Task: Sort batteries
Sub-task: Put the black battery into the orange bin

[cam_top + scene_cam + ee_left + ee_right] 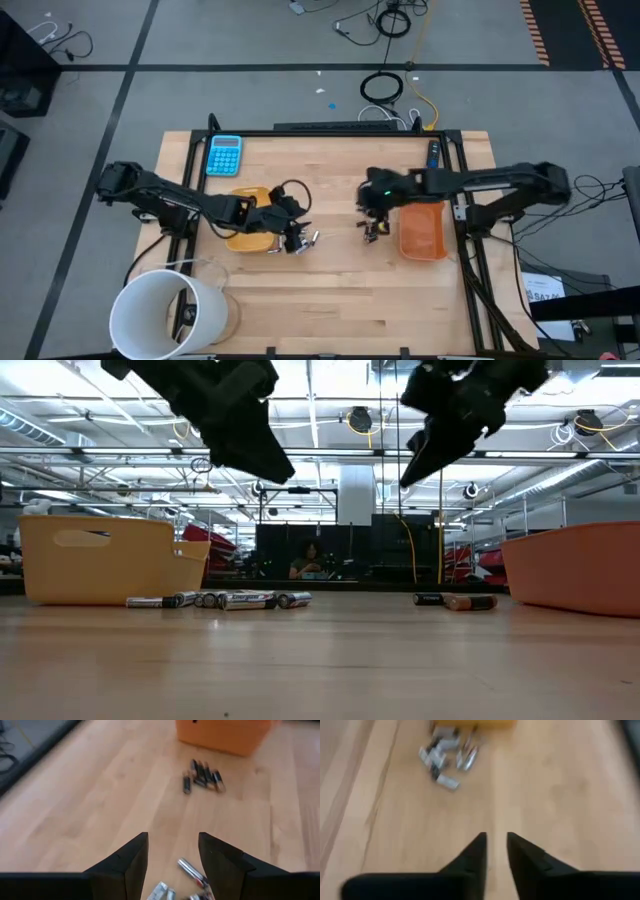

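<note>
Several silvery-grey batteries [302, 240] lie on the wooden table beside the yellow tray [247, 232]; they also show in the low view [225, 600]. A small group of dark batteries [372, 230] lies left of the orange tray [423, 230]. My left gripper [172, 852] is open and empty, raised above the silvery batteries [190, 872]. My right gripper [496, 851] hangs above the table near the dark batteries [455, 600], its fingers a narrow gap apart with nothing between them.
A blue calculator [224, 155] lies at the table's far left. A white bucket [165, 312] stands at the near left corner. The wood between the two battery groups and toward the near edge is bare. A person [308, 560] shows far behind the table.
</note>
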`<state>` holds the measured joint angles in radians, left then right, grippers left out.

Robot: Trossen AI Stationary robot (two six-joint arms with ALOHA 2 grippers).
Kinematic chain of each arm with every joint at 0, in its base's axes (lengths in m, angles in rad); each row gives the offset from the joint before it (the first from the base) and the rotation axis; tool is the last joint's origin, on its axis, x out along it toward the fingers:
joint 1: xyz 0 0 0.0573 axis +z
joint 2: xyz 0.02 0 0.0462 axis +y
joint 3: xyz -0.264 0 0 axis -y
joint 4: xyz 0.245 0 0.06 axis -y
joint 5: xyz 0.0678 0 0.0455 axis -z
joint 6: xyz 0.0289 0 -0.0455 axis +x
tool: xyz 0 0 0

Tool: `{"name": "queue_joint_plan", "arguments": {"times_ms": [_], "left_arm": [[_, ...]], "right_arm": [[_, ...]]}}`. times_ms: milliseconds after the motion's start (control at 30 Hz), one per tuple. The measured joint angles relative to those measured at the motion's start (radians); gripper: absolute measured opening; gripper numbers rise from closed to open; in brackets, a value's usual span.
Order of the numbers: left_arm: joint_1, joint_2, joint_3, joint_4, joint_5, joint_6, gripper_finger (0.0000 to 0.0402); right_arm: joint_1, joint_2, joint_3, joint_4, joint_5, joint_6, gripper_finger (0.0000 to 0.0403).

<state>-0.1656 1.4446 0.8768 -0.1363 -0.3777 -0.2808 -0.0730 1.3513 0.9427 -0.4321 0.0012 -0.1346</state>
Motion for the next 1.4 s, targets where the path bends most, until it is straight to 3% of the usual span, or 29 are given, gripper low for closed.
{"name": "queue_joint_plan", "arguments": {"times_ms": [167, 267, 733, 900, 1200, 1400], "left_arm": [[-0.010, 0.050, 0.000, -0.007, 0.061, -0.003, 0.0184], [-0.026, 0.074, 0.000, -0.011, 0.077, -0.003, 0.0184], [-0.157, 0.095, 0.000, 0.072, -0.225, 0.080, 0.0184], [-0.162, 0.099, -0.009, 0.114, -0.234, 0.130, 0.0184], [-0.155, 0.100, -0.059, 0.157, -0.245, 0.158, 0.0184], [-0.155, 0.100, -0.076, 0.159, -0.274, 0.156, 0.0184]], "right_arm": [[0.036, 0.136, 0.090, -0.145, 0.003, 0.007, 0.0172], [0.062, 0.203, 0.100, -0.166, 0.058, -0.002, 0.0194], [0.075, 0.373, 0.104, -0.172, 0.076, -0.062, 0.0111], [0.075, 0.413, 0.112, -0.153, 0.073, -0.063, 0.0108], [0.075, 0.452, 0.112, -0.150, 0.083, -0.086, 0.0146], [0.070, 0.506, 0.116, -0.147, 0.084, -0.123, 0.0119]]}}
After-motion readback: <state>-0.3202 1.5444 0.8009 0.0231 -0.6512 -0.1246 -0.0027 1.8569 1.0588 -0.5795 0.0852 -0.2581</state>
